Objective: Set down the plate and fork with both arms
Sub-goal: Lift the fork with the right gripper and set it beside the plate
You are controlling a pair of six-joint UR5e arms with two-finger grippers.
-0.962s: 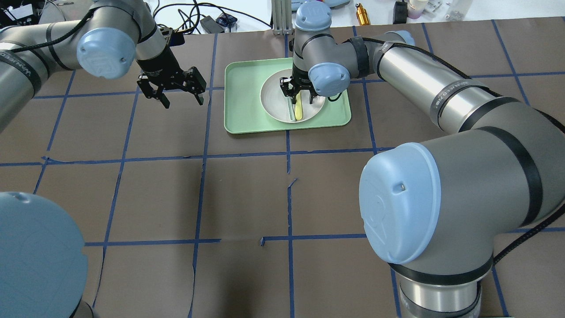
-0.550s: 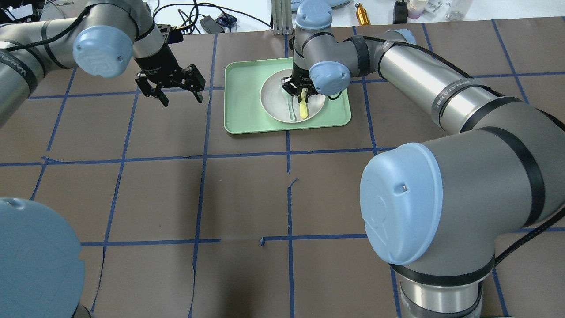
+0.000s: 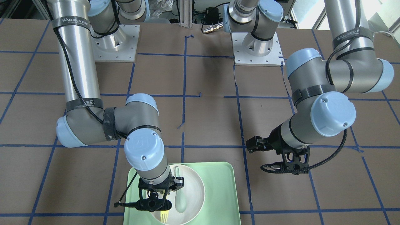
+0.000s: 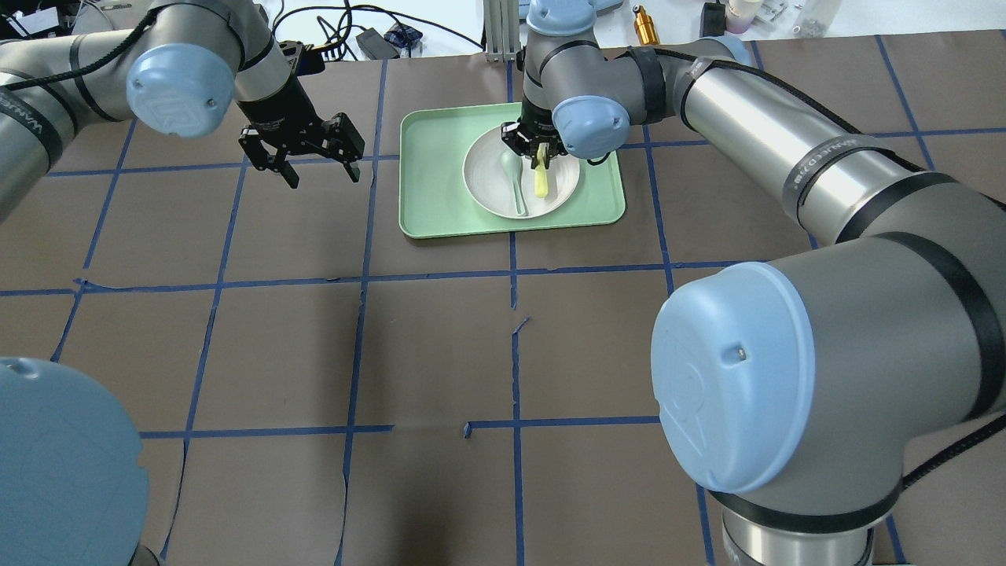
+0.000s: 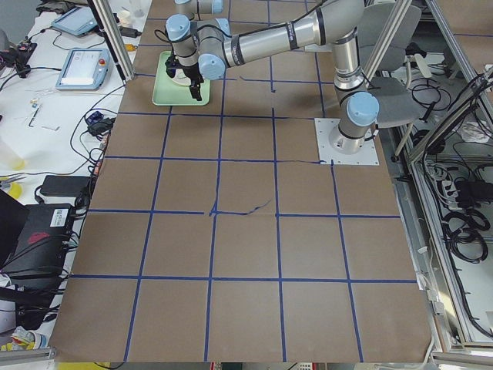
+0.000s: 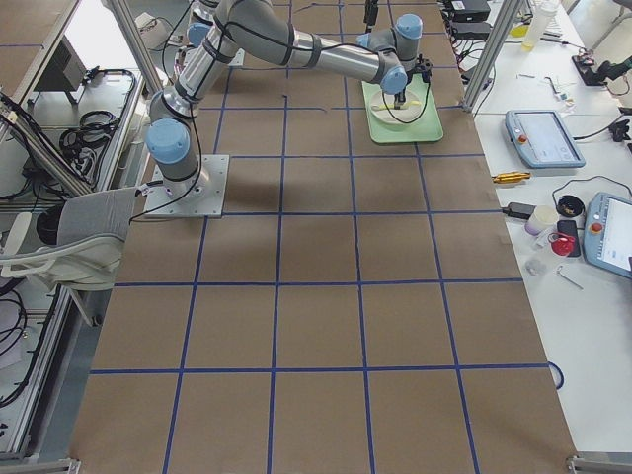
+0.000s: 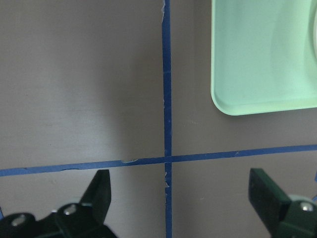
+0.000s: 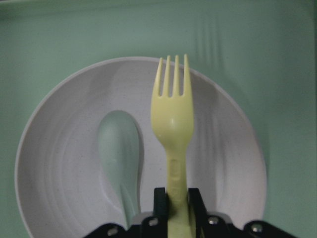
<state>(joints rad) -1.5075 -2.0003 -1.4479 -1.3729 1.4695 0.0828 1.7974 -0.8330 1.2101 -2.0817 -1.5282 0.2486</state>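
The off-white plate sits in the mint-green tray at the far middle of the table. My right gripper is shut on the handle of the yellow-green fork and holds it just above the plate. In the right wrist view the fork points its tines forward over the plate. My left gripper is open and empty. It hovers over the table to the left of the tray, and its two fingers frame bare table in the left wrist view.
A pale grey-green spoon lies in the plate beside the fork, and it also shows in the right wrist view. The tray's corner lies ahead and to the right of my left gripper. Cables and tools lie beyond the table's far edge.
My right gripper has shut on the fork and lifted it off the plate, uncovering the spoon. My left gripper stays open and has barely moved.
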